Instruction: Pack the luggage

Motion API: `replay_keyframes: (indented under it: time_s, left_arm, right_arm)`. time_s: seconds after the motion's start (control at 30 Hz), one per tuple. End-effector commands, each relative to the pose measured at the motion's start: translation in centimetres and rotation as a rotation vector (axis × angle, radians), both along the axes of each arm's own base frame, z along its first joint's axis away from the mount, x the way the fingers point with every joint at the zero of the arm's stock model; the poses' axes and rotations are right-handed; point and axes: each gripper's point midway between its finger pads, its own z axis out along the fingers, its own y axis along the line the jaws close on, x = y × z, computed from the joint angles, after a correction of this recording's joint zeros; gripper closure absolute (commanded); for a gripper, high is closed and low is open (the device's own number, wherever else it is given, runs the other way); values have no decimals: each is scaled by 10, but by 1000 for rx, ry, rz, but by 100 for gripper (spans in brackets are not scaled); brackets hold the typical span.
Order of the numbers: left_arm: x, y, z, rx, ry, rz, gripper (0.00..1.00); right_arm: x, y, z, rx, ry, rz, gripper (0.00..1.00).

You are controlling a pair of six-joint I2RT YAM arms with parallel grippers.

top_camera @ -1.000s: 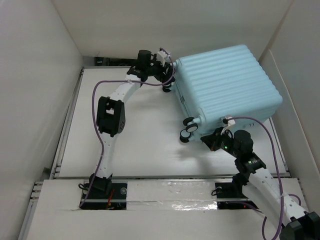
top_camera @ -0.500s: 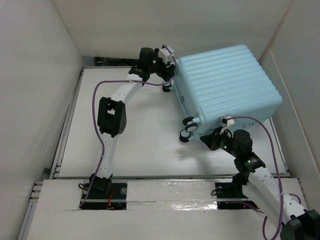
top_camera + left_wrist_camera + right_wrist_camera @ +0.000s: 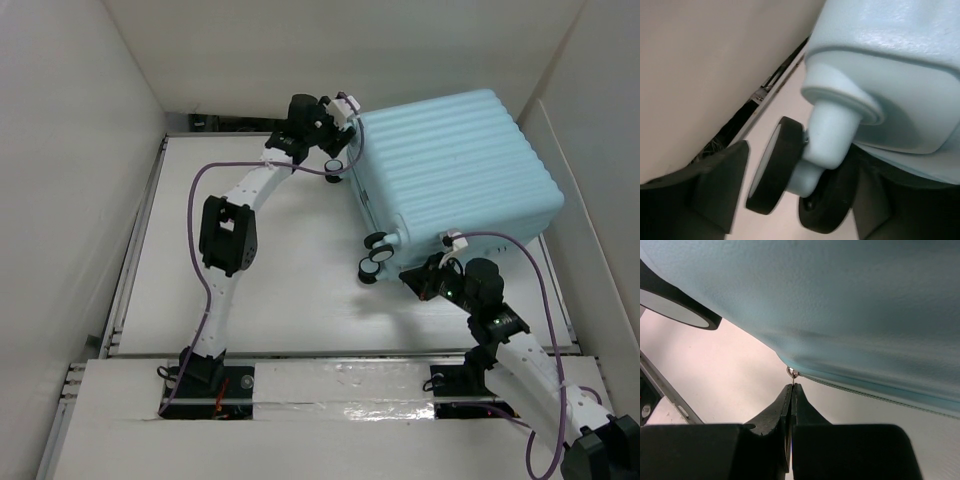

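My left arm (image 3: 232,215) reaches far forward, elbow bent, and the left pincer (image 3: 799,197) is spread wide. My right arm (image 3: 515,345) stays closer in, the right pincer (image 3: 791,390) pressed fully together.

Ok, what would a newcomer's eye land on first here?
The big pale aqua ribbed suitcase, closed, at the far right of the table. The left hand straddles one spinner wheel at its far corner; the right hand pinches the zipper pull at its near edge.
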Motion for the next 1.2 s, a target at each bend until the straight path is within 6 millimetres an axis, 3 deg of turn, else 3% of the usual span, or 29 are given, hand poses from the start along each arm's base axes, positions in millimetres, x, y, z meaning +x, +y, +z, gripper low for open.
replay_keyframes:
  time_s: [0.0,0.07,0.3,0.43,0.47,0.57,0.6,0.67,0.7,0.77,0.8,0.87,0.9,0.97,1.1,1.17]
  left_arm:
    - [-4,-24,78,-72,-187,-60,36]
    - [-8,-31,79,-70,-196,-80,56]
    - [-18,-46,91,-52,-241,-111,98]
    - [-18,-42,77,-30,-211,-93,100]
    - [-19,-39,60,-14,-178,-82,100]
    - [-16,-22,50,-41,-154,0,100]
    - [-23,-11,34,-50,-110,20,100]
    - [-24,6,47,-187,-94,50,100]
    - [-40,15,38,-220,-53,55,100]
    - [-52,21,59,-322,-94,44,100]
    - [-70,27,54,-352,-60,59,100]
    - [-79,35,68,-389,-102,107,100]
    - [-98,37,66,-404,-84,116,100]
    - [-113,45,73,-441,-112,145,100]
    - [-172,65,53,-535,-23,178,100]
    - [-203,53,47,-564,14,138,100]
  right_arm:
    - [-1,4,7,9,6,17,100]
    - [-1,4,6,6,11,14,100]
    - [0,3,5,1,16,5,100]
    - [3,1,10,3,4,-10,100]
    - [6,0,15,5,-9,-23,100]
    - [18,-6,29,-11,-50,-78,100]
    - [20,-7,29,-16,-48,-84,100]
    - [27,-7,36,-15,-69,-98,100]
    - [32,-7,46,-16,-88,-105,100]
    - [39,-10,47,-42,-79,-129,100]
    - [42,-10,56,-39,-96,-137,100]
    - [46,-11,60,-37,-107,-143,100]
    - [48,-13,61,-37,-108,-145,100]
    - [48,-10,59,-34,-97,-131,100]
    - [53,-6,53,-39,-89,-110,100]
    - [57,-4,56,-39,-90,-106,100]
